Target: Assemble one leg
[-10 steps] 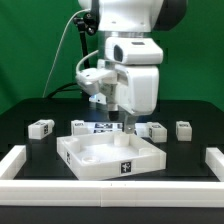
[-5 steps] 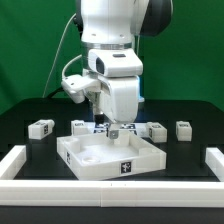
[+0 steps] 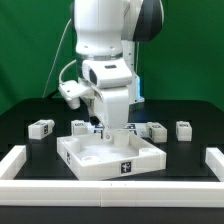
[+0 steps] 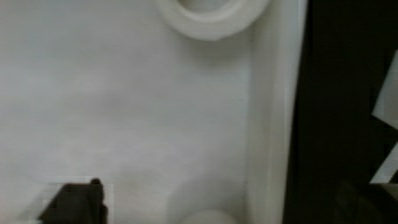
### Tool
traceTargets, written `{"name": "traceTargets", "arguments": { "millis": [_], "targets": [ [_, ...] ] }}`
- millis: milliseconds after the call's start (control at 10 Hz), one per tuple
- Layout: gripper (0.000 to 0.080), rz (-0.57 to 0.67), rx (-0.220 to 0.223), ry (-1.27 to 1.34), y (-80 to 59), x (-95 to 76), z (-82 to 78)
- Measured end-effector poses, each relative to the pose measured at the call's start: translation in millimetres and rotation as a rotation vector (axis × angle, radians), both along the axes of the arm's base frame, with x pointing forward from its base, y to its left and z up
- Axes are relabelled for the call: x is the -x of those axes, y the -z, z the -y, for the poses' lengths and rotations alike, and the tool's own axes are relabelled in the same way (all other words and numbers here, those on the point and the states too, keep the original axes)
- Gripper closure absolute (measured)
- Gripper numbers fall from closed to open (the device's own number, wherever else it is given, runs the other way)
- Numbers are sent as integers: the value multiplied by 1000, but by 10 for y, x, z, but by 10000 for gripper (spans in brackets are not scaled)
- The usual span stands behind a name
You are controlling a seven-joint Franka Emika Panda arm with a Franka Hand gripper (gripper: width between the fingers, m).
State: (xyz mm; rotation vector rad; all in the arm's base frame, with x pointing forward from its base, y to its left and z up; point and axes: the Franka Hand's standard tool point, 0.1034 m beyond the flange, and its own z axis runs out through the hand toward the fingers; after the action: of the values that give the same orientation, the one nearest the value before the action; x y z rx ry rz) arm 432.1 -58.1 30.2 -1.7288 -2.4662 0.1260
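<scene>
Several small white tagged legs lie on the black table behind the white square tray-like part [image 3: 110, 158]: one leg [image 3: 41, 127] at the exterior view's left, one [image 3: 80, 126] by the tray's back left corner, and two more [image 3: 157, 130] [image 3: 183, 129] on the right. My gripper [image 3: 111, 129] hangs low over the tray's back edge, with nothing seen in it. In the wrist view one dark finger [image 4: 75, 202] shows far off centre over the tray's white floor [image 4: 125, 110] and a round recess [image 4: 214, 15]. The other finger is lost against the dark table.
The marker board [image 3: 100, 126] lies behind the tray, partly hidden by the gripper. White frame walls run along the table's left [image 3: 18, 160], right [image 3: 212, 160] and front [image 3: 110, 188]. A green backdrop stands behind.
The arm has shifted toward the exterior view's left and turned, bringing the gripper from the tray's back right toward the middle of its back edge. The legs and tray have not moved.
</scene>
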Motion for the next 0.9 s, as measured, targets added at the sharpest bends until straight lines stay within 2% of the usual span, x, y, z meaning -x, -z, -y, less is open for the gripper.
{"name": "traceTargets", "arguments": {
  "millis": [200, 600, 800, 900],
  "targets": [
    [150, -37, -11, 5, 172, 113, -13],
    [164, -45, -10, 5, 186, 129, 3],
    [523, -46, -10, 5, 188, 131, 3],
    [523, -46, -10, 5, 188, 132, 3]
  ]
}}
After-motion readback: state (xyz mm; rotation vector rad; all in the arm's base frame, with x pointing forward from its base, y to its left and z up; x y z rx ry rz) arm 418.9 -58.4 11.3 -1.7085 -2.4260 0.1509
